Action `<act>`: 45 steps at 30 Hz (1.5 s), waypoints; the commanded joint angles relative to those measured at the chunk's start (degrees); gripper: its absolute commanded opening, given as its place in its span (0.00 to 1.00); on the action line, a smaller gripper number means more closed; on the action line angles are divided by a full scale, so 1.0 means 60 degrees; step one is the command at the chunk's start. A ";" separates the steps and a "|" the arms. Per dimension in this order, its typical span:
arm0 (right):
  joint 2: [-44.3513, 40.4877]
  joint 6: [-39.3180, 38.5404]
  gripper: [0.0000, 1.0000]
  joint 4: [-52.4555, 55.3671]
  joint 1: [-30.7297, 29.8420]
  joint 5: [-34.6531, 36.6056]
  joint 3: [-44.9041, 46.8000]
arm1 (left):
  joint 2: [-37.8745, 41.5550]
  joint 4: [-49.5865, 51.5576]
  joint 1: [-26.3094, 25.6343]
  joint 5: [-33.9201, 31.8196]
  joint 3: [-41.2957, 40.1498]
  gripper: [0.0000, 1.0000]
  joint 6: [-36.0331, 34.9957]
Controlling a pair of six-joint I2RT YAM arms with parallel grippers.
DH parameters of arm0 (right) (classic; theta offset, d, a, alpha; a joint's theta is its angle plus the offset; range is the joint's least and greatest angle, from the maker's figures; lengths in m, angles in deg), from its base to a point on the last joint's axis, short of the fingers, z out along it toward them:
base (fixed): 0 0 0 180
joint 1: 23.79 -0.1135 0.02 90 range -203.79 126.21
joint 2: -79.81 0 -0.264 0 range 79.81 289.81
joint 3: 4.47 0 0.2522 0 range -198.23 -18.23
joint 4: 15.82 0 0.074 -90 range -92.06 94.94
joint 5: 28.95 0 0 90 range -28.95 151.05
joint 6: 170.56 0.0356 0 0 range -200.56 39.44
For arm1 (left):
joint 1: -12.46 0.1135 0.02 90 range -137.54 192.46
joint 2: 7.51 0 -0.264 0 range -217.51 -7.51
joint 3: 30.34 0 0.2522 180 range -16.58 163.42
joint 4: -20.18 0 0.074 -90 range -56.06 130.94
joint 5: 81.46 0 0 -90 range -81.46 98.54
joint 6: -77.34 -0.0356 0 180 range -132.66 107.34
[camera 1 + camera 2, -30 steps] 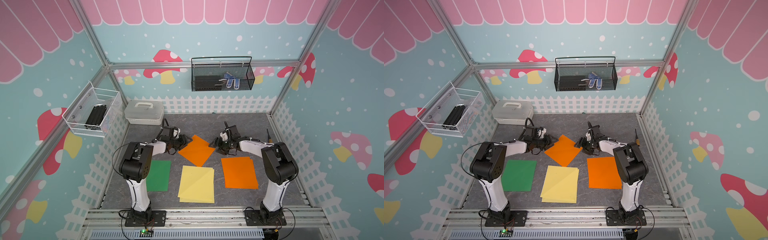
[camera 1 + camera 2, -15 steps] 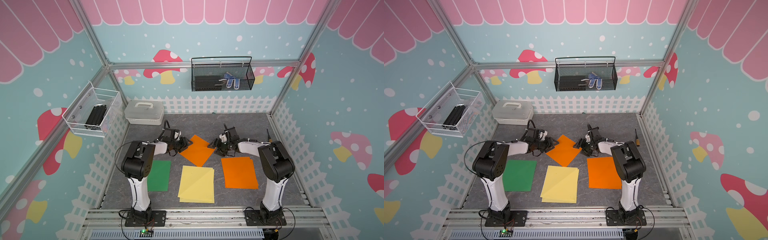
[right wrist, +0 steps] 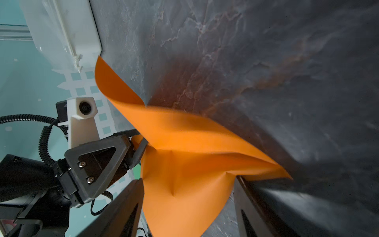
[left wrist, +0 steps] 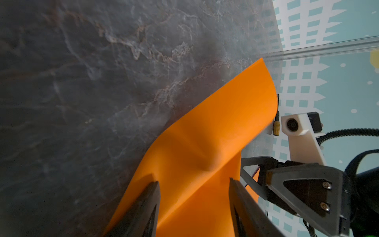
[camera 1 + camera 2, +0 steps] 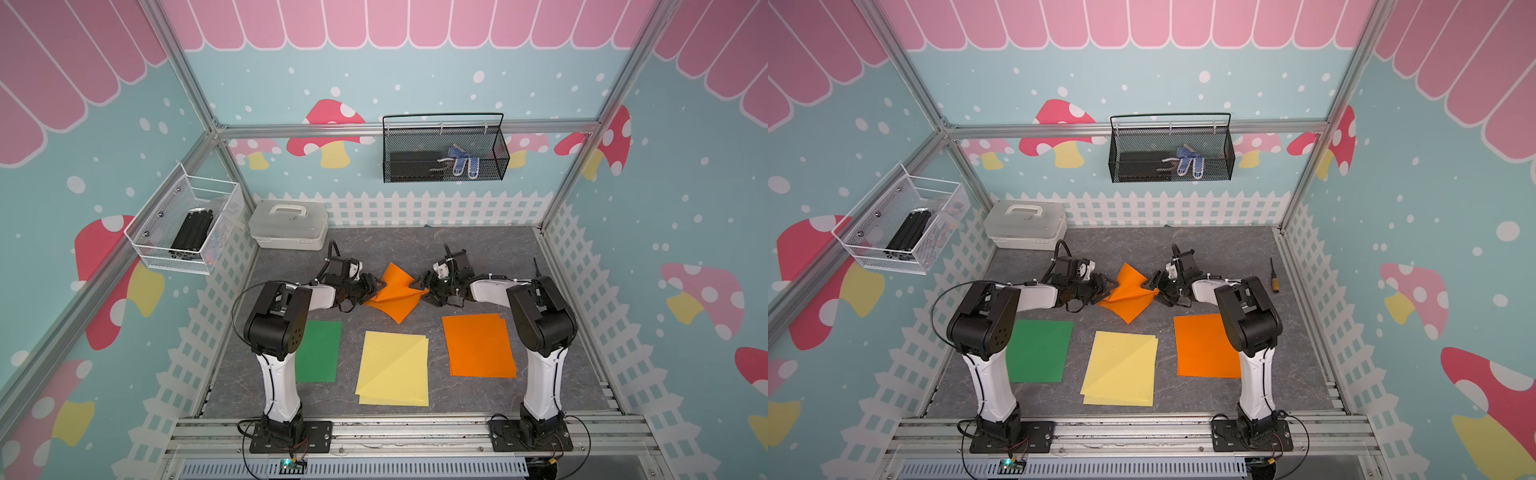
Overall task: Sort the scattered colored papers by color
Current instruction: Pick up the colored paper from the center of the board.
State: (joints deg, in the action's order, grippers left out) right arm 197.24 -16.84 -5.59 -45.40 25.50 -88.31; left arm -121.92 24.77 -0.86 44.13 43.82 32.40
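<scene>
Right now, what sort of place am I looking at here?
Probably a robot test cell dressed as a playroom: an aluminium frame holding mushroom-print wall panels, a left arm and a right arm bolted to a front rail, and colored papers on a slate-pattern tabletop.

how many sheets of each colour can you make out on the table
green sheet: 1
yellow sheets: 2, overlapping
orange: 3, 2 showing in the orange pile plus the buckled orange sheet
total: 6 visible; more could hide underneath
</scene>
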 commanded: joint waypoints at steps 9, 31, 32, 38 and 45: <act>0.0571 0.0220 0.66 0.0267 -0.0339 -0.0095 -0.0580 | -0.0480 -0.0296 -0.0054 -0.0291 -0.0593 0.57 0.0539; 0.0555 0.0100 0.13 0.0261 -0.0413 -0.0256 -0.0573 | 0.0641 -0.1699 -0.0035 -0.0051 -0.0973 0.57 0.0970; 0.0534 0.0082 0.13 0.0275 -0.0415 -0.0267 -0.0580 | 0.0641 -0.1699 -0.0036 -0.0044 -0.0970 0.57 0.0983; 0.0355 -0.0339 0.03 0.0797 -0.0413 -0.0169 -0.0697 | 0.0654 -0.2125 -0.0035 0.0007 -0.1069 0.57 0.1190; 0.0263 -0.2832 0.00 0.4080 -0.0427 0.0356 -0.2313 | 0.1373 -0.2542 0.0144 0.0065 -0.1292 0.60 0.0997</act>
State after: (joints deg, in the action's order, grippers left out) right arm 199.45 -25.27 8.22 -47.54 25.58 -97.64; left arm -117.14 12.57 -0.62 44.17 36.34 39.00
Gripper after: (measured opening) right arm 0.047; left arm 0.599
